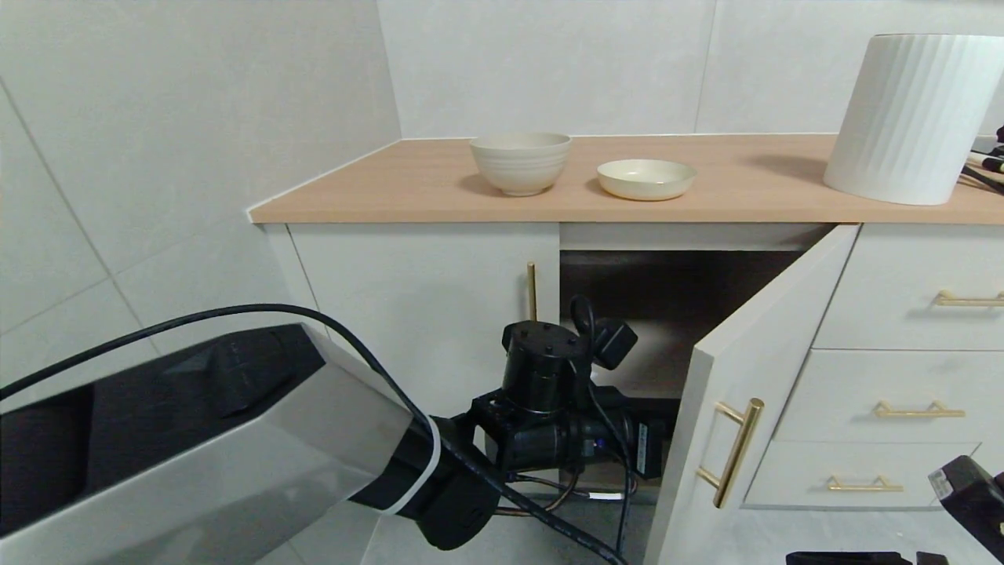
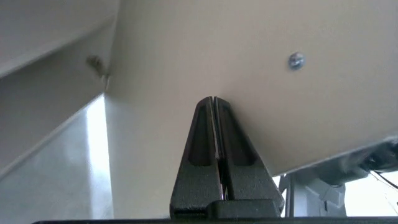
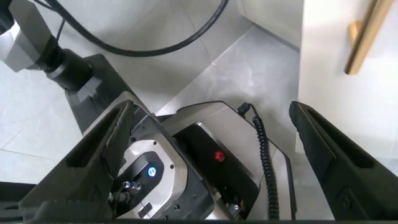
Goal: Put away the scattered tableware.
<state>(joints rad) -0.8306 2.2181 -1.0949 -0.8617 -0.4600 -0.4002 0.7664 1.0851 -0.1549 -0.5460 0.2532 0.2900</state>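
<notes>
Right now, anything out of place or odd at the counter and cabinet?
Nothing spilled or broken. The cabinet door hangs open, and the left gripper, shut and empty, sits at the opening. The bowl and shallow dish stand upright on the counter, apart, not yet put away.

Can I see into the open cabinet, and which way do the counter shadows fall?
Head view: the cabinet interior is dark at the back, its shelf lit near the front; the bowl and dish cast soft shadows toward the robot's left on the countertop. Left wrist view: one corner is blown out.
</notes>
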